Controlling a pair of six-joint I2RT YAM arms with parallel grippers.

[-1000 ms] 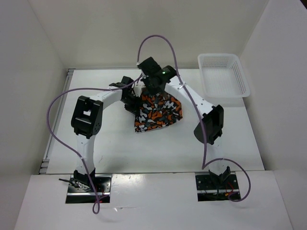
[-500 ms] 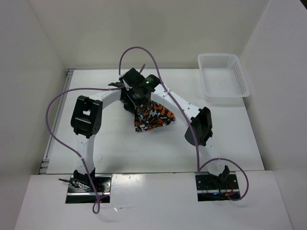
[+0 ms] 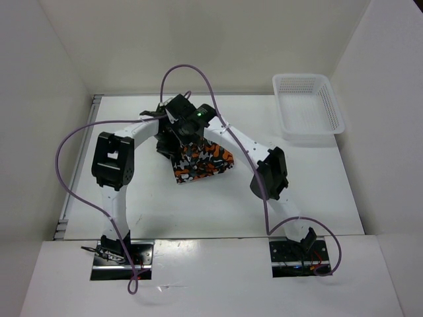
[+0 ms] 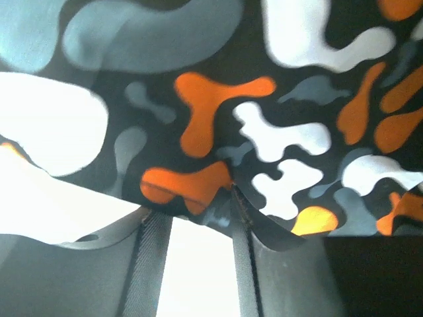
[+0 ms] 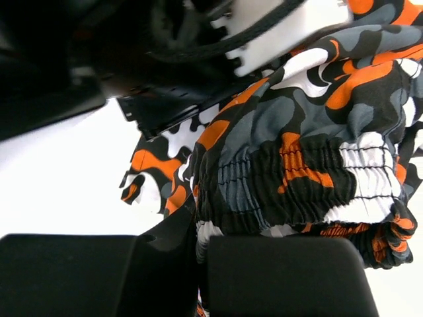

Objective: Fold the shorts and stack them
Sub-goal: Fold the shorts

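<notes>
No word, number, brand or sign can be read in any of the views. The shorts (image 3: 201, 158) carry only a blotch print of orange, black, grey and white, with no lettering or tag legible on the fabric or its waistband. The white mesh basket (image 3: 308, 105) shows no readable mark.

I work on a plain white counter (image 3: 218, 211) boxed in by bare white walls: a back wall (image 3: 198, 39), a left wall (image 3: 33, 132) and a right wall (image 3: 390, 145). A metal rail (image 3: 78, 165) runs along the counter's left edge and a white ledge (image 3: 211, 277) fronts its near side. The light is bright and even, with only soft shadows.
</notes>
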